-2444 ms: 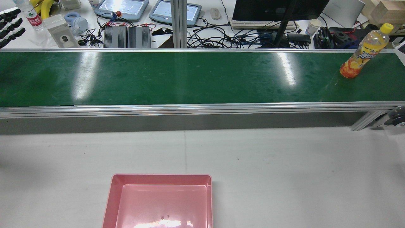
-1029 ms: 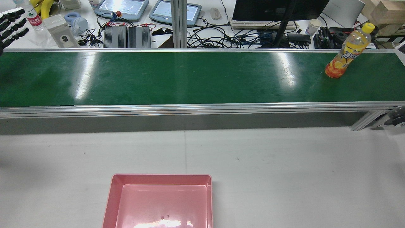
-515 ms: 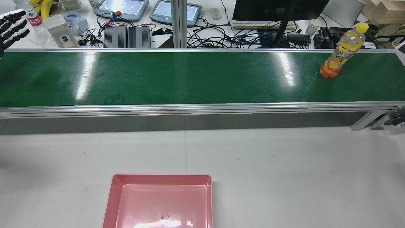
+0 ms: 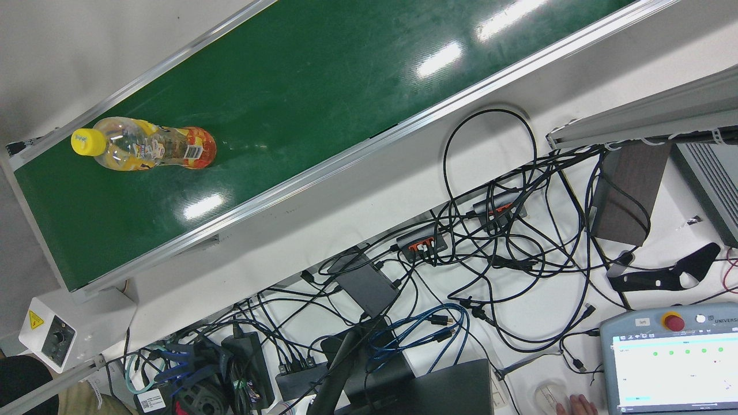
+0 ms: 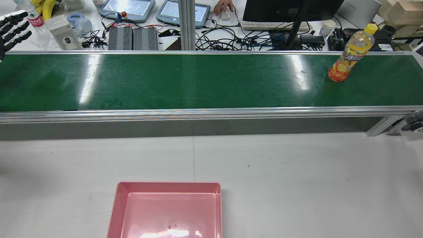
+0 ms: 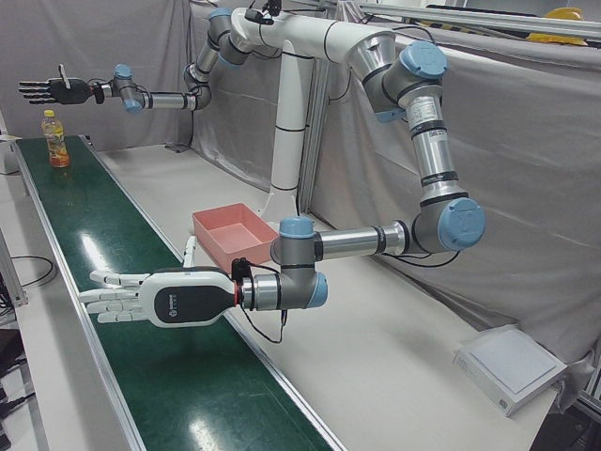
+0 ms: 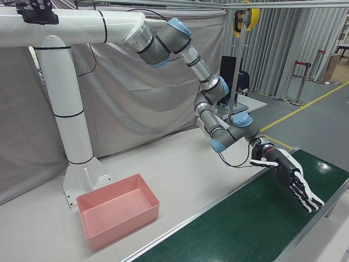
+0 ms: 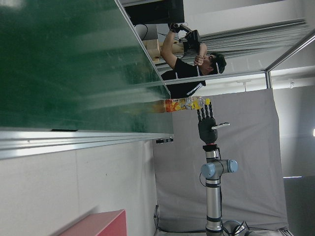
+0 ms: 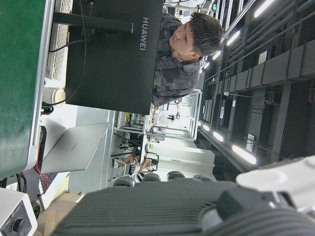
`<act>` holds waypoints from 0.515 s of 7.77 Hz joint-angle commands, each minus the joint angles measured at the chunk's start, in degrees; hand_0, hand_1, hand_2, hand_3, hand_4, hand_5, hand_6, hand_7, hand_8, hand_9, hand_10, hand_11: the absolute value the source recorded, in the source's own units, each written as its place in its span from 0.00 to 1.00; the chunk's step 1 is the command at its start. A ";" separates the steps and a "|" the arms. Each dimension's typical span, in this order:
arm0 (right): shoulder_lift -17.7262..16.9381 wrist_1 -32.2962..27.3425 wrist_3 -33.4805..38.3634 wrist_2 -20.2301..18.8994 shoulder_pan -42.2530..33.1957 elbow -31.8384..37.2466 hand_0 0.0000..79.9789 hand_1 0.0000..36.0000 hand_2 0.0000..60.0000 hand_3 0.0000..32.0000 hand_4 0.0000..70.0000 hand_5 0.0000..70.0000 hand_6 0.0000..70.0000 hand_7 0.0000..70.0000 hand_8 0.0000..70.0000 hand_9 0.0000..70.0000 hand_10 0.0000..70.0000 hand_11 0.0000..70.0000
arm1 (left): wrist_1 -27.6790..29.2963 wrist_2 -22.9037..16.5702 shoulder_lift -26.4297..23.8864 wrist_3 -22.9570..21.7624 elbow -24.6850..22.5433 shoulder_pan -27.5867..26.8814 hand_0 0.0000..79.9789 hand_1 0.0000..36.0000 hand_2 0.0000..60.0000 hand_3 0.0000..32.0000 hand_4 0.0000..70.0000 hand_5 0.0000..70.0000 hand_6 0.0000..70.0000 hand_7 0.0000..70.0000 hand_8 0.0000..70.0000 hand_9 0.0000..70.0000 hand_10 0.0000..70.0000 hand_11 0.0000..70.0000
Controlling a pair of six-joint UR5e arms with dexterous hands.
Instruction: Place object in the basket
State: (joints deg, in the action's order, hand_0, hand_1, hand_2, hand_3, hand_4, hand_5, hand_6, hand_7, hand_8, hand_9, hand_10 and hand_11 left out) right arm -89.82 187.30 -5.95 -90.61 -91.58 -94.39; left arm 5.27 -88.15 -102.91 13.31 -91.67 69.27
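The green belt [image 5: 198, 82] runs across my station; the pink basket [image 5: 114, 211] sits empty nearby. Left hand [image 6: 155, 299] and right hand [image 6: 52, 91] hang released, fingers spread. The bottle [image 5: 350, 54] stands upright on the belt; a mistimed grab could topple it.
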 commanded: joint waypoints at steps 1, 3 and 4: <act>0.00 0.00 -0.03 0.00 0.00 0.00 0.00 0.00 0.00 0.00 0.00 0.00 0.00 0.00 0.00 0.00 0.00 0.00 | 0.00 0.00 -0.10 0.05 0.00 -0.01 0.69 0.08 0.00 0.03 0.14 0.19 0.00 0.00 0.04 0.04 0.05 0.09; 0.00 0.00 -0.03 0.00 0.00 0.00 0.00 0.00 0.00 0.00 0.00 0.00 0.00 0.00 0.00 0.00 0.00 0.00 | 0.00 0.00 -0.01 -0.04 0.00 -0.10 0.69 0.08 0.00 0.03 0.14 0.19 0.00 0.00 0.04 0.04 0.05 0.09; 0.00 0.00 -0.03 0.00 0.00 0.00 0.00 0.00 0.00 0.00 0.00 0.00 0.00 0.00 0.00 0.00 0.00 0.00 | 0.00 0.00 -0.10 -0.04 0.00 -0.01 0.69 0.07 0.00 0.03 0.14 0.19 0.00 0.00 0.04 0.04 0.05 0.09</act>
State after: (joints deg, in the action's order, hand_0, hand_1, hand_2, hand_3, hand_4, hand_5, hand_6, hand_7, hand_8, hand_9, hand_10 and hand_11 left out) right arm -89.82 187.30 -5.97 -90.61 -91.58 -94.39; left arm 5.27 -88.15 -102.97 13.29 -91.67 69.21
